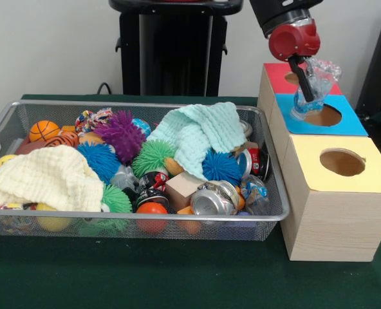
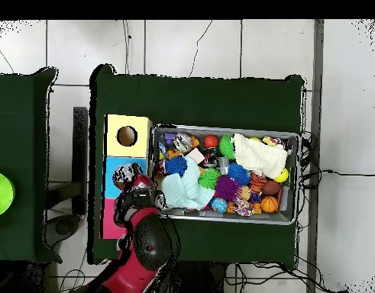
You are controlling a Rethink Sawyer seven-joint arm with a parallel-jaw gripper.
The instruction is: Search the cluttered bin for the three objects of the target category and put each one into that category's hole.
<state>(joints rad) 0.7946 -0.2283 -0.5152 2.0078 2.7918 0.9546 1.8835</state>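
Note:
My gripper [image 1: 309,95] hangs over the blue box [image 1: 356,123], shut on a crumpled clear plastic bottle [image 1: 316,77]. The bottle's lower end sits at the left rim of the blue box's round hole [image 1: 325,116]. In the overhead view the gripper [image 2: 132,183] and the bottle [image 2: 123,174] lie over the blue box [image 2: 108,169]. The wire bin [image 1: 145,226] holds crushed cans [image 1: 213,199], another clear plastic piece [image 1: 255,192], spiky balls and towels.
A red box [image 1: 275,72] stands behind the blue one and a yellow box [image 1: 371,179] with its own hole [image 1: 342,162] in front. In the bin a mint towel [image 1: 197,134] and a cream towel [image 1: 49,177] cover part of the clutter. A wooden block [image 1: 183,190] lies near the cans.

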